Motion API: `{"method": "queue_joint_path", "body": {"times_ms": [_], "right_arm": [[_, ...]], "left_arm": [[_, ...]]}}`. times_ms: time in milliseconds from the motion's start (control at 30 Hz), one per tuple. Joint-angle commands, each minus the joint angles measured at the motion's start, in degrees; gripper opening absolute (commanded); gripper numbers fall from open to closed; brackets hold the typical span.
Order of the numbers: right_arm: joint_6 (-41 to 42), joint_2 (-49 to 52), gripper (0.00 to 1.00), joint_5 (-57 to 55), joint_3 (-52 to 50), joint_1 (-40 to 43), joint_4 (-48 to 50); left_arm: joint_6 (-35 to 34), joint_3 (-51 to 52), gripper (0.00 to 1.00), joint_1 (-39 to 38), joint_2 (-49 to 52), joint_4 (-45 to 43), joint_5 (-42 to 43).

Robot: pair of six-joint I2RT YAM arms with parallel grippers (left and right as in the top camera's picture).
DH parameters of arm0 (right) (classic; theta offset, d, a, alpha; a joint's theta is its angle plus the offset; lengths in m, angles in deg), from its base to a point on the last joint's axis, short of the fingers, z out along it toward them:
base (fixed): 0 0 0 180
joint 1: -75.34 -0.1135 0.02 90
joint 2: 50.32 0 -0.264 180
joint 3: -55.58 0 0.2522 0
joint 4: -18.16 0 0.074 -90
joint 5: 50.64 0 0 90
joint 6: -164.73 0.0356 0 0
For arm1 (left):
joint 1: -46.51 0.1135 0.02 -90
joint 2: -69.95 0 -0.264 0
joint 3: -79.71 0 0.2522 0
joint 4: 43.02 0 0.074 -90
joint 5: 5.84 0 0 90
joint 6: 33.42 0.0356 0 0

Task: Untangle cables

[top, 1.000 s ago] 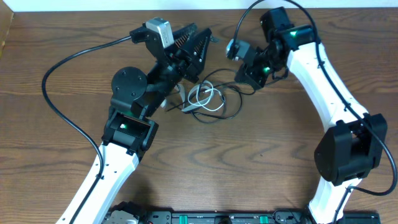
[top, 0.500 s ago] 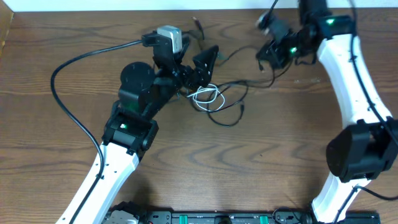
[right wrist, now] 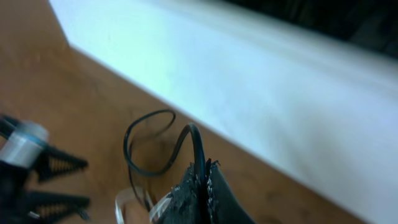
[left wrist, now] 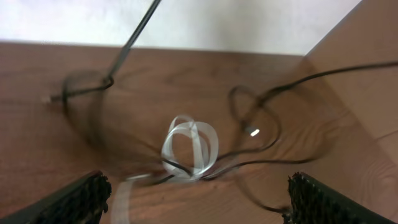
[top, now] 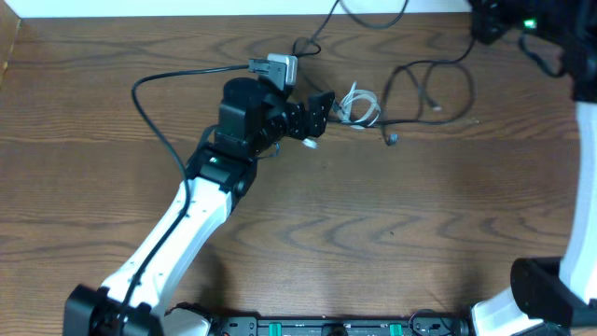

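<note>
One short white cable (top: 359,105) is lying in loose coils near the far edge of the table (top: 112,187). Thin black cable (top: 403,66) is looping beside it on the right arm's side and passing under the coils. The left gripper (top: 322,114) is hovering just beside the white coils, jaws spread wide and gripping nothing, its arm stretching diagonally across the table. The right gripper (right wrist: 200,177) is reaching up at the far right corner, clamping tight on a strand of black cable.
</note>
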Motion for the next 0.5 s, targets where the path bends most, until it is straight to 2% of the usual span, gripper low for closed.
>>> {"method": "queue_joint_path", "body": {"times_ms": [0, 467], "right_arm": [[5.5, -1.3, 0.01, -0.9, 3.6, 0.4, 1.5], [17.9, -2.6, 0.01, 3.7, 4.7, 0.4, 16.4]], "left_arm": [[1.2, -0.9, 0.92, 0.1, 2.7, -0.1, 0.3], [1.2, -0.9, 0.92, 0.1, 5.8, -0.1, 0.3]]}}
